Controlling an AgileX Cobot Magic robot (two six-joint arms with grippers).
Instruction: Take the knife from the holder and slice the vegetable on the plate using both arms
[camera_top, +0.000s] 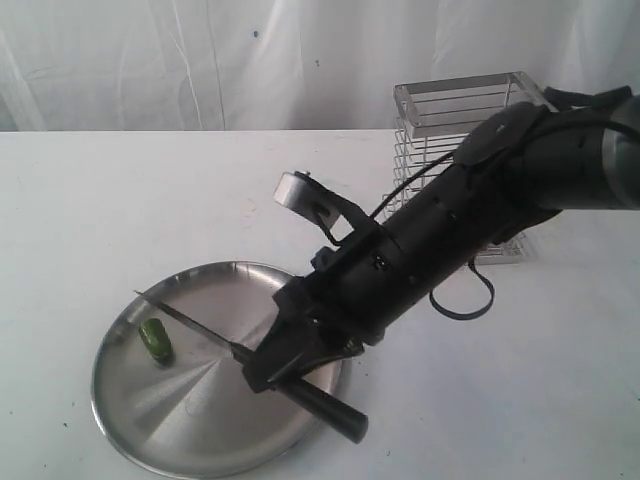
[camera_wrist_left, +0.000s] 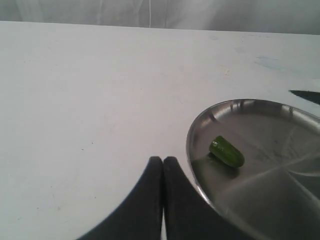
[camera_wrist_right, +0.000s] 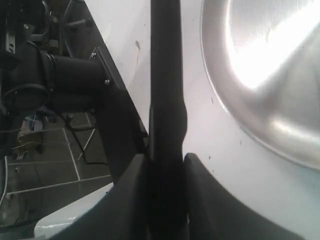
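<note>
Right gripper (camera_top: 262, 368), lower centre of the exterior view, clamped on the black handle of the knife (camera_top: 328, 408), one jaw on each side. Left gripper (camera_wrist_left: 163, 161), seen only in its own wrist view, jaws pressed together with nothing between them, over the bare white table (camera_top: 120, 200) just outside the rim of the plate (camera_wrist_left: 265, 200). Right arm (camera_top: 450, 215) slanting down from the upper right, crossing in front of the holder (camera_top: 425, 150), upright at upper right. Plate at lower left. Knife held diagonally over it, tip toward the upper-left rim, handle end out past the lower-right rim. Vegetable (camera_top: 155, 340) on the plate's left part, well clear of the raised blade; no contact.
</note>
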